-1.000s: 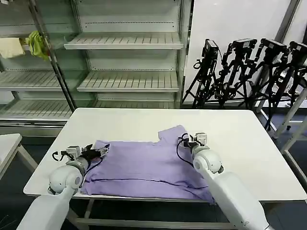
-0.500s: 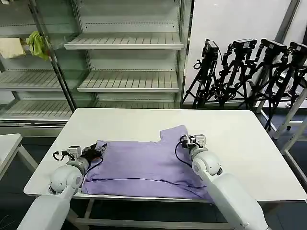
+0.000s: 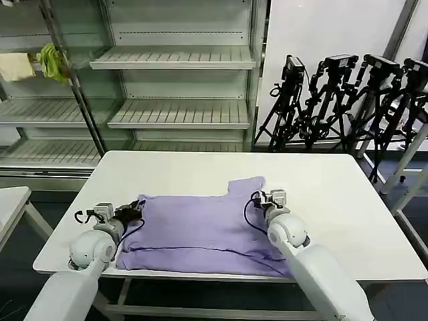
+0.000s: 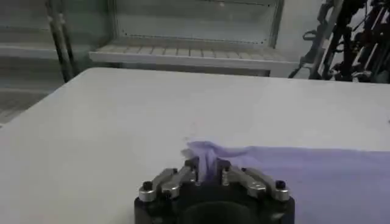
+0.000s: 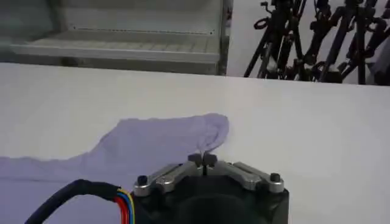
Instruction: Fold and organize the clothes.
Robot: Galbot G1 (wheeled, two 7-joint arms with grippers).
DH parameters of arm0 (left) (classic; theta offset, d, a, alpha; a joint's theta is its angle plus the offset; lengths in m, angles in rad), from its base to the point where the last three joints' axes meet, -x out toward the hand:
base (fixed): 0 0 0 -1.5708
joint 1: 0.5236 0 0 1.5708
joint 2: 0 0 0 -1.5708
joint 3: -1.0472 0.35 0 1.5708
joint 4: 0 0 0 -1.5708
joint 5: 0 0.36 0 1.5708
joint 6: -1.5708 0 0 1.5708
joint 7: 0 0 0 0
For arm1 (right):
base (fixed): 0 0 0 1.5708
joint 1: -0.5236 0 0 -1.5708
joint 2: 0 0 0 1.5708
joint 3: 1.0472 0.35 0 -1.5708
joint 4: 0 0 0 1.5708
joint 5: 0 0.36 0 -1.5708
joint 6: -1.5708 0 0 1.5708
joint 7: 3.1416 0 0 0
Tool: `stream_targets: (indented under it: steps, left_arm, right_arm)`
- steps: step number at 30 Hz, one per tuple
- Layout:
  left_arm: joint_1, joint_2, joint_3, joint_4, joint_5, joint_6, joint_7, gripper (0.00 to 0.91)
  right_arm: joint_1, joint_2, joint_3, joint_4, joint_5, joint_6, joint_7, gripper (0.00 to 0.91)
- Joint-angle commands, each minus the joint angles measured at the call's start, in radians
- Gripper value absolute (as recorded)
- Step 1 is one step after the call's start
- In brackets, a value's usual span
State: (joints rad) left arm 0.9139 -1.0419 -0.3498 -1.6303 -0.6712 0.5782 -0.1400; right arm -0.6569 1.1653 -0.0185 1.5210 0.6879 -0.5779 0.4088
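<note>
Both tools, each pinching the T-shirt (image 3: 200,231), held it over the white table (image 3: 321,180).

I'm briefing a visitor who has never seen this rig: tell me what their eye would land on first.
The lavender T-shirt spread flat across the near half of the white table stands out first. Next, the left gripper pinching its left edge and the right gripper pinching the cloth by the raised sleeve. Behind, black tripods cluster at the right.
</note>
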Motion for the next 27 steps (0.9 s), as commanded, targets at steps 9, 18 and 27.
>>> stream_targets:
  steps: [9,18,27]
  left_arm:
    - [0.002,0.001,0.000,-0.004,0.009,0.000,0.002,0.000]
    - [0.012,-0.003,-0.013,-0.025,0.011,-0.001,0.003,0.000]
    - [0.027,0.003,-0.036,-0.062,0.012,-0.001,0.010,0.000]
  right_arm:
    - [-0.007,-0.004,-0.004,0.014,-0.005,-0.002,-0.004,0.000]
    - [-0.009,-0.010,0.010,0.043,-0.013,-0.001,-0.011,0.000]
    - [-0.017,-0.028,0.045,0.105,-0.015,0.000,-0.020,0.000]
